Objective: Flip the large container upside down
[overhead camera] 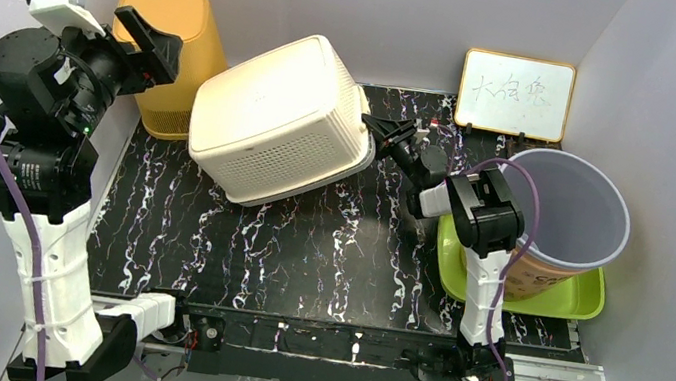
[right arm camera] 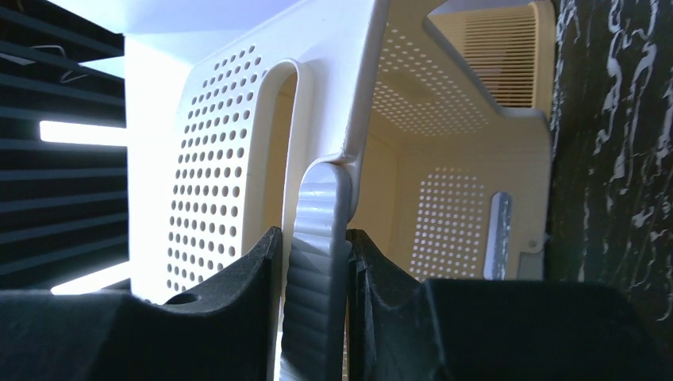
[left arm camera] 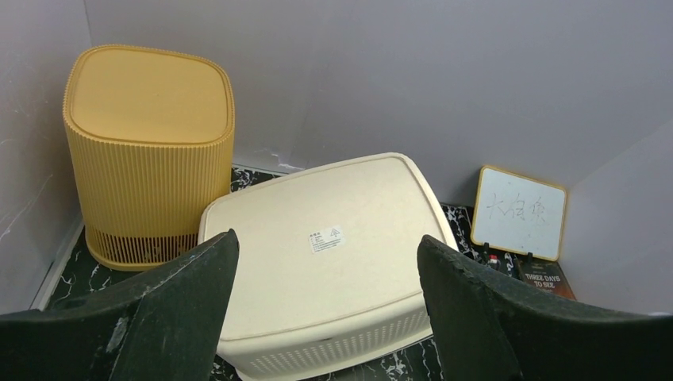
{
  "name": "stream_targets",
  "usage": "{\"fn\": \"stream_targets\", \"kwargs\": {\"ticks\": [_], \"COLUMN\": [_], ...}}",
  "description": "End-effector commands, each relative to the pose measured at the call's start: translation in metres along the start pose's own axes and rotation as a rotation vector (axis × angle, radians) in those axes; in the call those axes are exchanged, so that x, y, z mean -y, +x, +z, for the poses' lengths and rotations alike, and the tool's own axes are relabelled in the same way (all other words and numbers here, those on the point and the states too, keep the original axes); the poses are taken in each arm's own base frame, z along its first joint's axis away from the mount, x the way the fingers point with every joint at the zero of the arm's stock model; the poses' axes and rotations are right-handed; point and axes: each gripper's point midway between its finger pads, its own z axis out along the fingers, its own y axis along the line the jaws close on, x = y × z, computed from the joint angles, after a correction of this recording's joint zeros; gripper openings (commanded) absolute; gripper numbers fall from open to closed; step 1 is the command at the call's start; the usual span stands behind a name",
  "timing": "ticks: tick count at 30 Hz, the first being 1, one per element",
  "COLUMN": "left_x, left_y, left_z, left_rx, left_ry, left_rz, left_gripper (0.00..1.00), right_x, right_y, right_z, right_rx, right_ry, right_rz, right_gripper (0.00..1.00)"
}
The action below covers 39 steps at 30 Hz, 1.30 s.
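Right tool (right arm camera: 313, 234) grasps grey ribbed handle (right arm camera: 316, 309) of cream perforated plastic basket (overhead camera: 273, 125).
Its wrist view shows this; left tool (left arm camera: 327, 240) released; black-marbled desk (overhead camera: 304, 256).

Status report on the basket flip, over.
Left gripper open, empty, overhead. Right gripper clamped on handle of cream basket. Basket tilted, bottom up, not flat yet. Yellow bin close beside it.
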Motion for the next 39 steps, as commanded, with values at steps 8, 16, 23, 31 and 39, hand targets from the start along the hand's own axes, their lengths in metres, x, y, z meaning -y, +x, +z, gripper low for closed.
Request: {"fn": "stream_targets", "kwargs": {"ticks": [8,16,23,31,39], "left_x": [0.001,-0.001,-0.001,-0.003,-0.006], "left_y": [0.013,0.020,0.026,0.031,0.041], "left_z": [0.013,0.018,0.023,0.027,0.029], "left_rx": [-0.035,-0.048,-0.062,-0.071,-0.091], "left_ry": [0.029,0.034,0.041,0.038,0.035], "left_rz": [0.013,0.010,0.006,0.008,0.007], "left_gripper": [0.81,0.81,0.81,0.81,0.81], "right_x": [0.069,0.098,0.110,0.117,0.106], "right_y": [-0.036,-0.064,-0.084,-0.100,-0.120], "right_z": [-0.006,-0.023,-0.031,-0.042,-0.049], "right_rx": [0.011,0.063,0.092,0.135,0.167], "right_ry": [0.236,0.368,0.482,0.624,0.766], "right_rz": [-0.262,-0.300,-0.369,-0.476,-0.628], "right_gripper": [0.26,0.27,0.28,0.28,0.29]}}
